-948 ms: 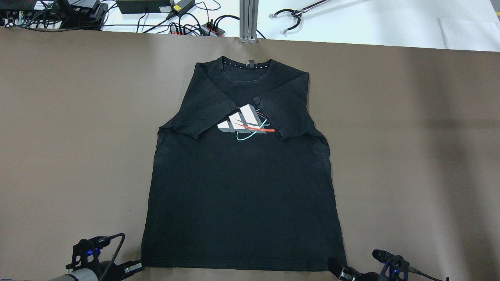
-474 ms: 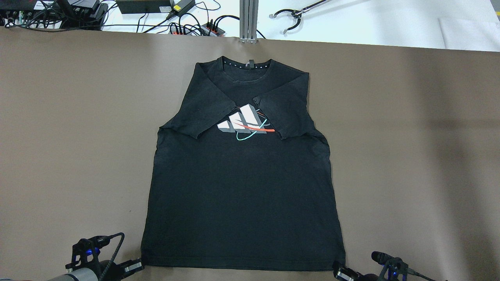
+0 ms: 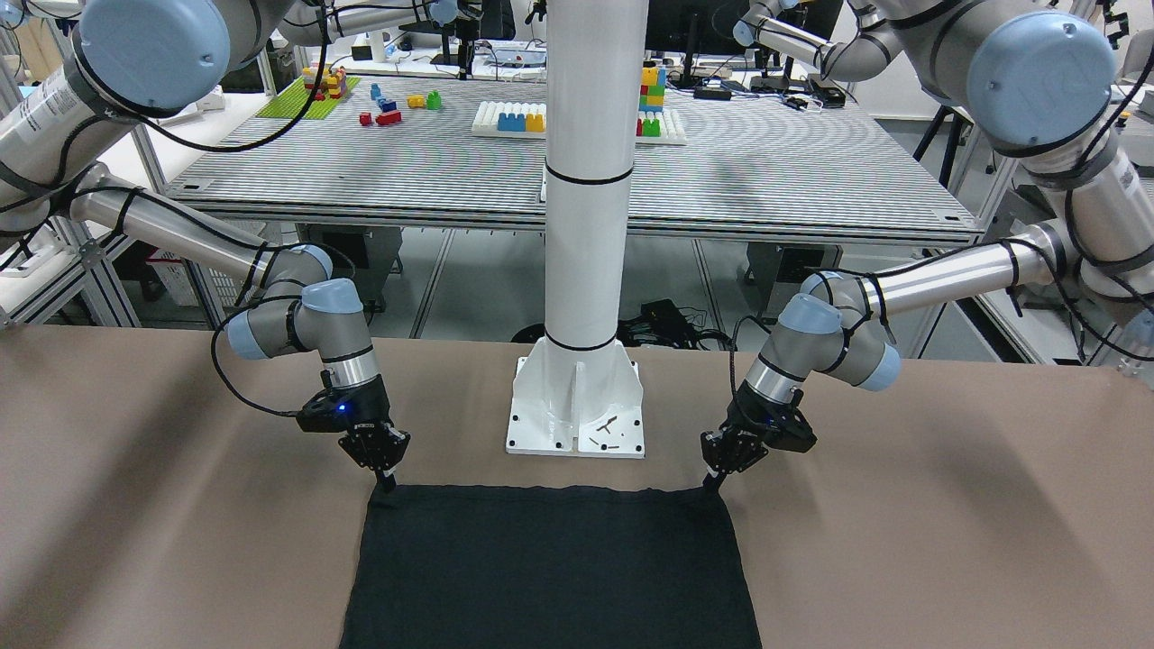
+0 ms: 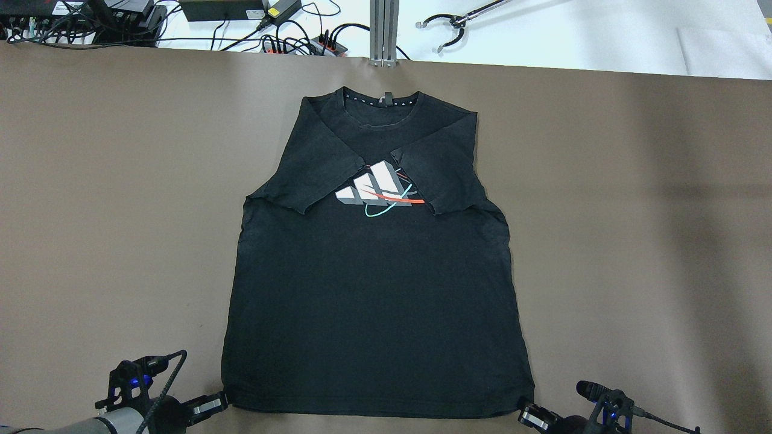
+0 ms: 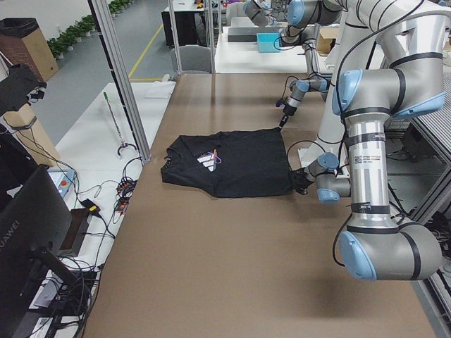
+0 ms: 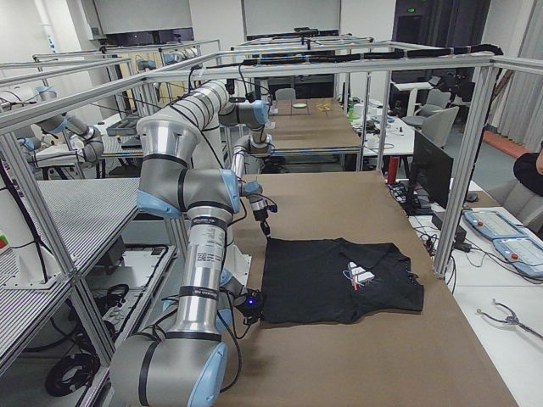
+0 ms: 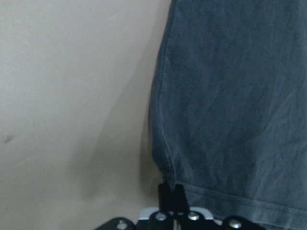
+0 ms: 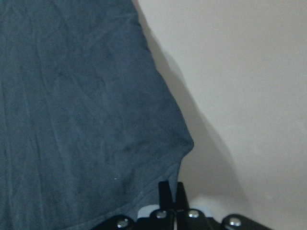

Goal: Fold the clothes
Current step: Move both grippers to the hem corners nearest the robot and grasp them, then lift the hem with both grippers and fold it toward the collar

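At the near edge of the brown table (image 4: 90,211), the left gripper (image 7: 171,189) has its fingers pressed together on the left hem corner of the black T-shirt (image 4: 374,289). The right gripper (image 8: 172,187) pinches the right hem corner the same way. The shirt lies flat, front up, with its hem toward the robot. Farther out, the two short sleeves (image 4: 313,169) are folded inward, partly over the chest print (image 4: 380,190). The collar (image 4: 380,102) lies near the table's far edge.

White round pillar (image 3: 588,225) bolted to brown matte tabletop (image 3: 135,505). Behind pillar: grey slatted bench (image 3: 793,180) carrying coloured plastic toy bricks (image 3: 389,106).
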{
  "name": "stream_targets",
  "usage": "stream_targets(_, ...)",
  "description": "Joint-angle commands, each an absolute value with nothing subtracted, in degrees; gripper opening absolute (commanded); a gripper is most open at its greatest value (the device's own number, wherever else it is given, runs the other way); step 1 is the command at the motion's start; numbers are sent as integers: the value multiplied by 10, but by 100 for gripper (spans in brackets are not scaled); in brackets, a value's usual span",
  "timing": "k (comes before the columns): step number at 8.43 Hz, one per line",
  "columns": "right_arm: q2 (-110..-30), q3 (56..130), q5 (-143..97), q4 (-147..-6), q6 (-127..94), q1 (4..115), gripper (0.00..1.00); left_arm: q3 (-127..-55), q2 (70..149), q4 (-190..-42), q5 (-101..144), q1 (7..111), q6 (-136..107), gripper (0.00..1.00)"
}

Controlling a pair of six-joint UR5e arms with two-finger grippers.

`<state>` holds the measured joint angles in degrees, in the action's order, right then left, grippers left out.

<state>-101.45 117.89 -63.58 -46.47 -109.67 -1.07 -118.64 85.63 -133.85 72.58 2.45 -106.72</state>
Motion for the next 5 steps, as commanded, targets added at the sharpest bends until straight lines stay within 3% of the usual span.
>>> stream_targets(1,-1020,1248,-651,-471,-1046,4,0,-1257,856,-1292,808,84,-1041,0)
stream_targets(5,-1086,1388,-856,-515,-1023,-7,0,-1423,799,-1244,1008,88,-1041,0)
